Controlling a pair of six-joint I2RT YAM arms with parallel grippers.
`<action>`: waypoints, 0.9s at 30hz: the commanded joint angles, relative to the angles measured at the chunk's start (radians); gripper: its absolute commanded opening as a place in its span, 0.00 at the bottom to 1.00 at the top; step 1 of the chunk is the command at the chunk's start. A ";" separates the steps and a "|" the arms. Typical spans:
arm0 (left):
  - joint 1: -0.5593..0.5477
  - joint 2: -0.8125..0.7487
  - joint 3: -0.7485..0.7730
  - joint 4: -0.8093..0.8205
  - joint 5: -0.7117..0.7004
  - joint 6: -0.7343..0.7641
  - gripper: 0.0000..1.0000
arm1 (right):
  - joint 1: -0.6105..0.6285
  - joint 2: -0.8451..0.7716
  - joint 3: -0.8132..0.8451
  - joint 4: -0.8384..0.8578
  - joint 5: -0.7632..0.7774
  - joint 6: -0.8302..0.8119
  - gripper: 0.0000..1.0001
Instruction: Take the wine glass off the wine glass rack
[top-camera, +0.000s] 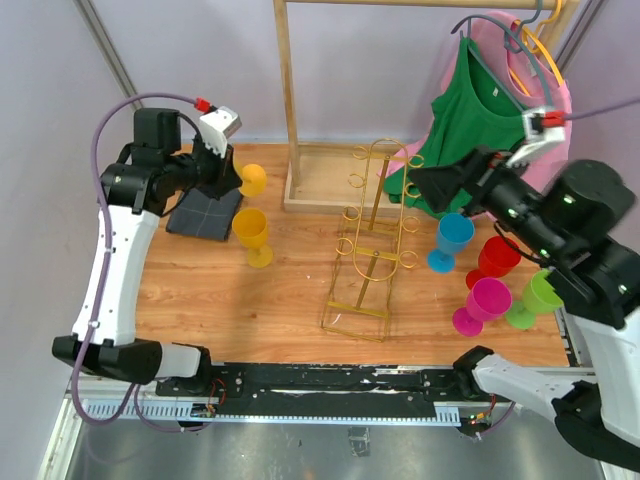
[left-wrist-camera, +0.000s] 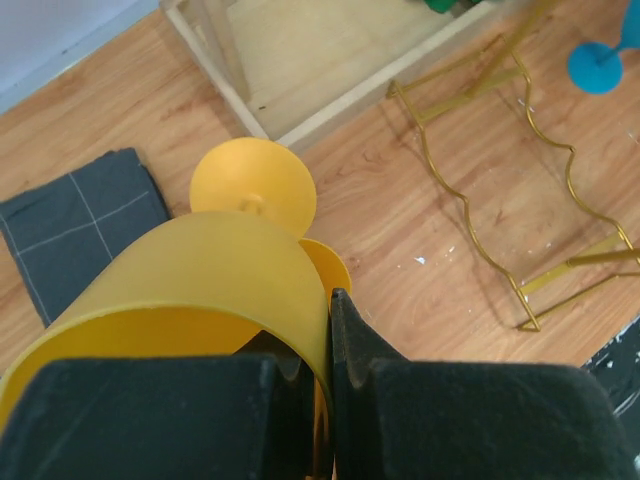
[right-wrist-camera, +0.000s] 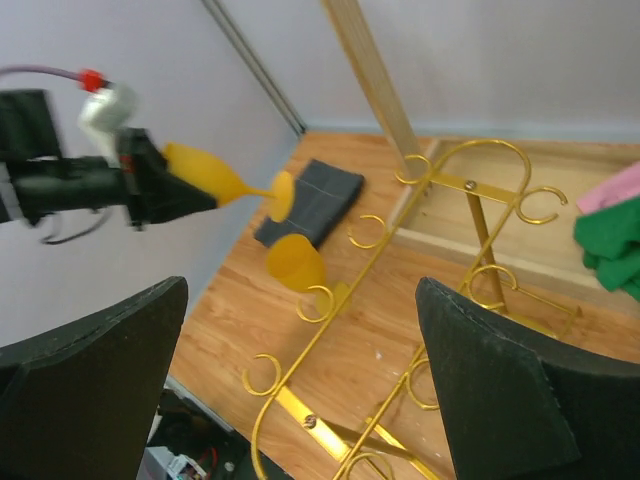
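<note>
My left gripper (top-camera: 218, 166) is shut on the rim of a yellow wine glass (top-camera: 250, 180) and holds it on its side in the air, left of the gold wire wine glass rack (top-camera: 372, 240). In the left wrist view the jaws (left-wrist-camera: 322, 345) pinch the glass's bowl wall (left-wrist-camera: 190, 275), its foot pointing away. The rack (left-wrist-camera: 520, 170) lies to the right there. The rack's rings look empty. My right gripper (top-camera: 428, 186) is open and empty above the rack's right side; its view looks down on the rack (right-wrist-camera: 400, 330) and across at the held glass (right-wrist-camera: 215, 175).
A second yellow glass (top-camera: 252, 235) stands by a dark folded cloth (top-camera: 205, 212). Blue (top-camera: 450, 240), red (top-camera: 497, 258), magenta (top-camera: 483, 303) and green (top-camera: 537, 297) glasses stand right of the rack. A wooden clothes rail's base tray (top-camera: 330, 175) and hanging green shirt (top-camera: 480, 110) are behind.
</note>
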 joint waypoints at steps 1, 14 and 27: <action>-0.093 -0.054 0.086 -0.091 -0.071 0.097 0.00 | 0.010 0.037 -0.010 -0.086 0.065 -0.065 0.99; -0.447 0.185 0.083 -0.165 -0.294 0.017 0.00 | 0.011 0.038 0.039 -0.195 0.183 -0.094 0.99; -0.504 0.356 0.058 -0.174 -0.310 -0.043 0.00 | 0.010 -0.040 -0.002 -0.232 0.258 -0.087 0.99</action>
